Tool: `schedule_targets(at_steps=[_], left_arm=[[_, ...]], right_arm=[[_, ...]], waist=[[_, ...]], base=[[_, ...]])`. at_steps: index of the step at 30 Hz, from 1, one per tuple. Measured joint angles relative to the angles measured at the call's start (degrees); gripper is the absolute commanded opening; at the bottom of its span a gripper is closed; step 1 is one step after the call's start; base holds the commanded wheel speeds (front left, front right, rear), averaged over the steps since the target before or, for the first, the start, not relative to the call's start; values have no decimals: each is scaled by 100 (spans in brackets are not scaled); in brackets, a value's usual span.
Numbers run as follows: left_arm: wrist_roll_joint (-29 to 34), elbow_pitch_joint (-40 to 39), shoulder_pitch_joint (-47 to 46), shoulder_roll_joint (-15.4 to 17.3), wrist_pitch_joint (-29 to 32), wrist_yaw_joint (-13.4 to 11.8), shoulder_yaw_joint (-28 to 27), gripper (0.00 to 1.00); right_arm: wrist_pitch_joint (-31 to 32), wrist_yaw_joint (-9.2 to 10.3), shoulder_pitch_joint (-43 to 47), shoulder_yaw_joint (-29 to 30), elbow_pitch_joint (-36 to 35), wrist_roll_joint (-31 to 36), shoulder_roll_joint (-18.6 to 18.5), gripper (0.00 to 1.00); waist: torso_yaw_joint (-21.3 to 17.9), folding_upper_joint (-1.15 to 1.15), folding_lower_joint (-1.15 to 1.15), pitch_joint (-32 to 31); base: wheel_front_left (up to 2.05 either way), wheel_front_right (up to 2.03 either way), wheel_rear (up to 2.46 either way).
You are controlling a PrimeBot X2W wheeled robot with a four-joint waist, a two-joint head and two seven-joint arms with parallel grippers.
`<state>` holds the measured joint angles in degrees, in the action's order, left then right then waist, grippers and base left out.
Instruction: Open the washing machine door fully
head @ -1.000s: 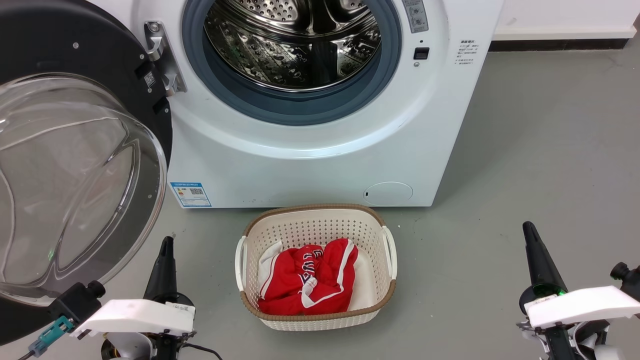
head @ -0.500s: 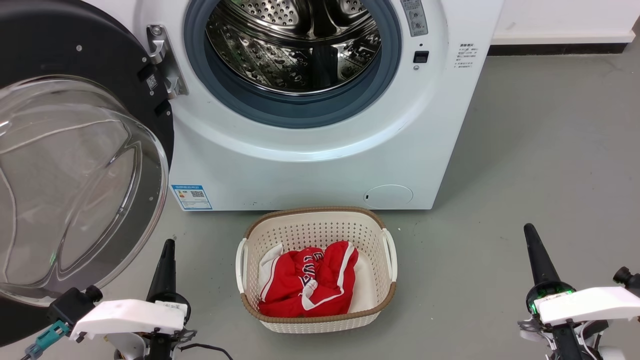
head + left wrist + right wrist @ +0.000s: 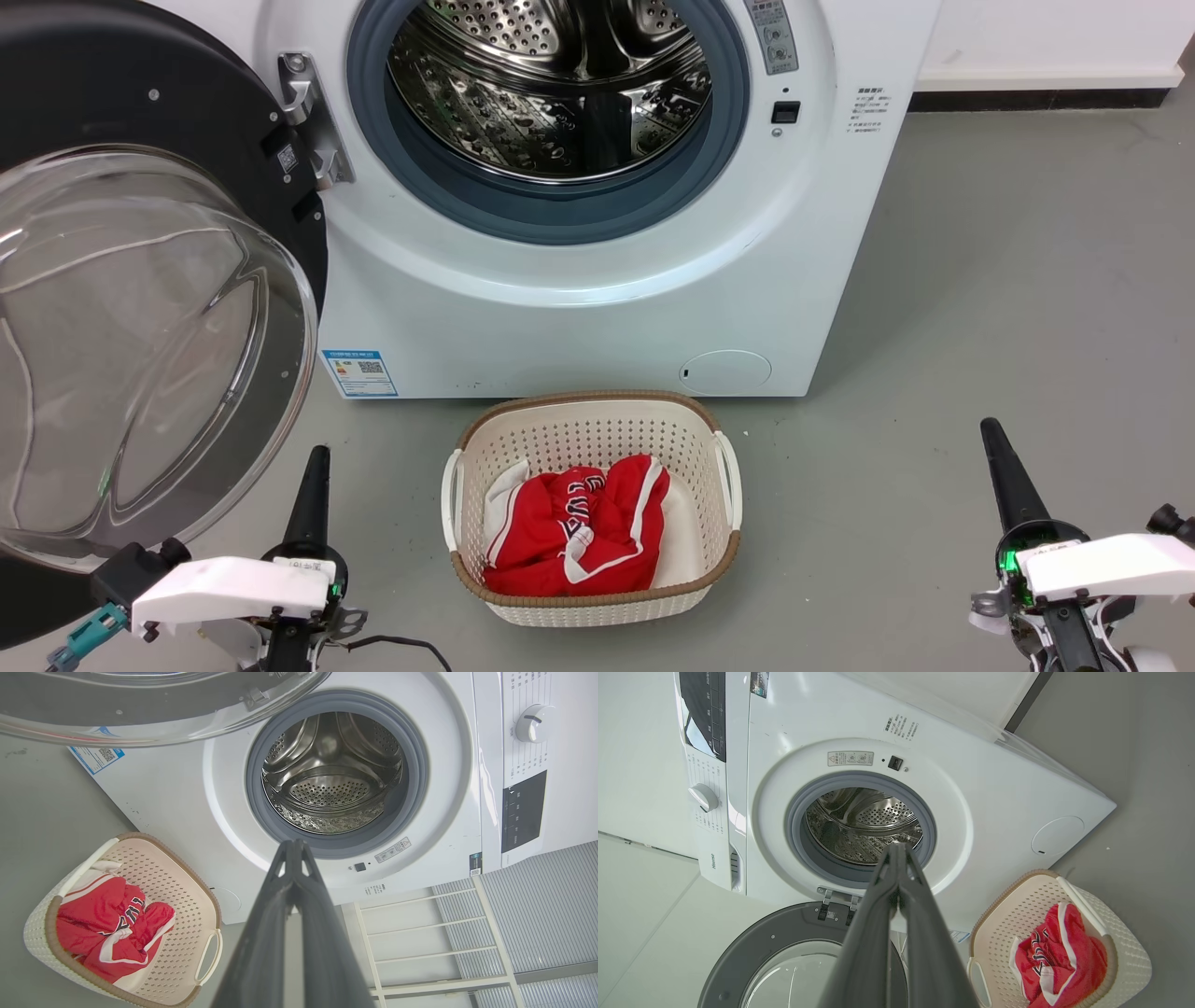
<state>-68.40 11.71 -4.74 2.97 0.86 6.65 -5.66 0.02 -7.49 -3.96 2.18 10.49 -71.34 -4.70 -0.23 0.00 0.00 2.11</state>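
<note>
Black and glossy, the washing machine door (image 3: 149, 308) stands swung wide at the left of the head view, clear of the opening. Its inner face is turned toward me and the clear glass bowl bulges outward. It hangs from the metal hinge (image 3: 308, 117) on the left edge of the machine front. In the right wrist view the door (image 3: 738, 947) lies below the opening, roughly in line with the front panel.

The steel drum (image 3: 551, 84) is exposed, framed by the grey rubber ring (image 3: 551, 213). A small round white flap (image 3: 725, 369) sits low on the front panel.

My left gripper (image 3: 317, 459) is at the lower left, near the lower rim of the glass bowl, with floor (image 3: 980, 280) visible between them. Its two fingers are pressed together at the tips and hold nothing. The left wrist view confirms this: left gripper (image 3: 294, 845) closed and empty.

My right gripper (image 3: 990, 431) is at the lower right, well apart from the machine. Its fingers are likewise closed tip to tip and empty, as the right wrist view (image 3: 896, 849) shows.

A perforated cream basket (image 3: 597, 408) stands on the floor just in front of the machine, between both grippers. It contains a red garment (image 3: 579, 532).
</note>
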Motion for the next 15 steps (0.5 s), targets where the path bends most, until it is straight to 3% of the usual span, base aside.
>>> schedule_targets(at_steps=[15], left_arm=[[-871,86,-30,-2,207,38,-26,0]], right_arm=[[160,0,-73,69,118,-833,1,0]], waist=[[7,0,0,-62]], base=[[0,0,0]])
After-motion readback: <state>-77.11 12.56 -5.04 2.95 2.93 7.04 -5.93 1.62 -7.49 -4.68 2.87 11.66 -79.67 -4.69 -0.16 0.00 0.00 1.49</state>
